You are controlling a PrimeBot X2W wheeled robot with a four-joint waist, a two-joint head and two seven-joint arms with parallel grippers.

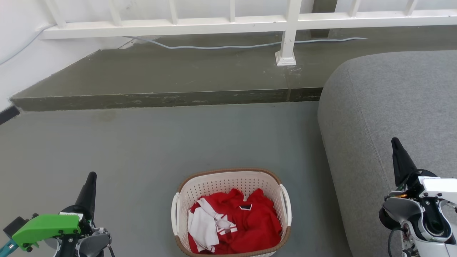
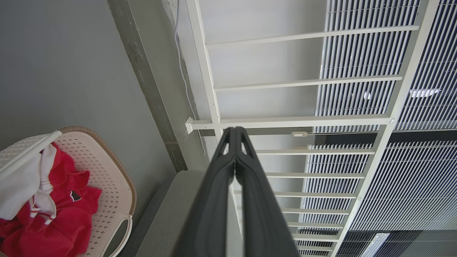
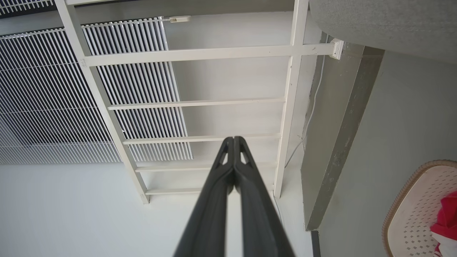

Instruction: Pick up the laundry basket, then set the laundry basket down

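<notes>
The laundry basket (image 1: 231, 185), cream-white with a brown rim and white side handles, stands on the grey floor at the bottom middle of the head view, holding red and white clothes (image 1: 235, 223). My left gripper (image 1: 91, 178) is shut, up off the floor to the basket's left. My right gripper (image 1: 395, 143) is shut, to the basket's right in front of the sofa. The left wrist view has the basket (image 2: 107, 171) at lower left, the left gripper (image 2: 235, 129) pointing at the railing. In the right wrist view the basket's rim (image 3: 400, 200) is at lower right, apart from the right gripper (image 3: 234, 138).
A grey sofa (image 1: 392, 107) fills the right side, close to the basket. A raised concrete step (image 1: 164, 98) crosses behind, with a white railing (image 1: 289, 32) and a cable (image 1: 221, 46) on it. A white wall (image 1: 21, 64) is at the left.
</notes>
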